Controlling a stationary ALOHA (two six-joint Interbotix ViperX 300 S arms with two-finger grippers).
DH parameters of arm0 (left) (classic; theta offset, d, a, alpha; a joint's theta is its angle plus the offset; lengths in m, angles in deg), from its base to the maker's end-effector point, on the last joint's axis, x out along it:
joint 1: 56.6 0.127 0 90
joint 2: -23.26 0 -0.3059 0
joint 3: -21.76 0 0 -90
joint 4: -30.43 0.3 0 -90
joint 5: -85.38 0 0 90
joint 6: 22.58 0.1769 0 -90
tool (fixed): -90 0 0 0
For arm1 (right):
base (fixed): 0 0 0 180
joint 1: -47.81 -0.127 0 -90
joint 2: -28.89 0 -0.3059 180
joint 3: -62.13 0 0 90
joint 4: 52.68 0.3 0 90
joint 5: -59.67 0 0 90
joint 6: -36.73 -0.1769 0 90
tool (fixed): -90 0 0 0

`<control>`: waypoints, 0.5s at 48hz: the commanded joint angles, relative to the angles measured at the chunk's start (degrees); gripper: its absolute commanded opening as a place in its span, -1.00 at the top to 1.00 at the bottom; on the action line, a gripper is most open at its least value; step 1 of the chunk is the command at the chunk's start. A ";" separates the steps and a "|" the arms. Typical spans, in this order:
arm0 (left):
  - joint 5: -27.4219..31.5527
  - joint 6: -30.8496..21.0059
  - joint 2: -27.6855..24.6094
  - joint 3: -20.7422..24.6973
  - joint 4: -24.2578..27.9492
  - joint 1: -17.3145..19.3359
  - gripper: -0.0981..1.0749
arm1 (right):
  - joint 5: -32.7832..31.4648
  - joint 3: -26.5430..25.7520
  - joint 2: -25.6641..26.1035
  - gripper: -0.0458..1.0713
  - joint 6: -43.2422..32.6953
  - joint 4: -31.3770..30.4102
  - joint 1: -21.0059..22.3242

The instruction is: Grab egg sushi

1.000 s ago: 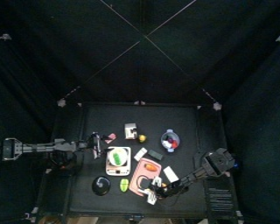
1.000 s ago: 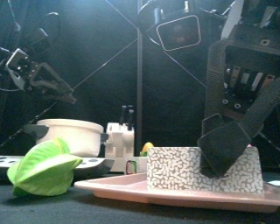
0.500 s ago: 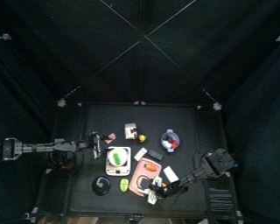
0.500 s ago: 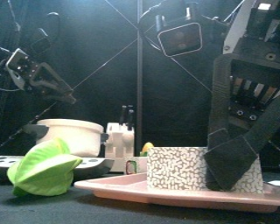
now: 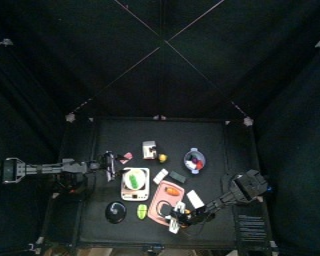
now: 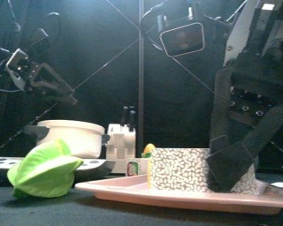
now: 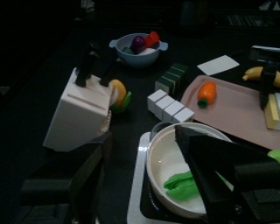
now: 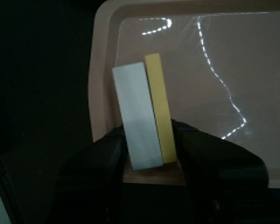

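The egg sushi [image 8: 149,105], a white rice block with a yellow egg slab along one side, lies on the pink tray [image 8: 224,52] in the right wrist view. My right gripper [image 8: 154,166] reaches in from the right over the tray [image 5: 172,190] at the table's front. Its jaws stand close together, one against each long side of the sushi's near end. In the front view the right gripper [image 6: 233,168] hangs down to the tray [image 6: 120,189] with a finger in front of a speckled block [image 6: 179,169]. My left gripper [image 7: 166,175] is open and empty, resting at the table's left [image 5: 85,170].
A white bowl [image 7: 166,153] with a green leaf stands right below the left gripper. A white knife block [image 7: 84,109], a small bowl of fruit [image 7: 140,48] and small boxes fill the table's middle. A green star fruit lies front left.
My right gripper has sunk lower onto the tray and shifted slightly right in the front view. The left arm has not moved.
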 commanded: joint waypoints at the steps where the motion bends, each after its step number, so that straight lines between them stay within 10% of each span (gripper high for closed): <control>1: -0.35 0.00 0.00 0.88 0.00 -0.18 -0.76 | -1.58 -0.44 1.85 -0.24 0.00 -0.09 0.18; 24: -0.35 0.09 0.00 1.14 0.00 -0.09 -0.76 | -13.18 -1.32 8.61 -0.04 0.00 -2.81 -0.18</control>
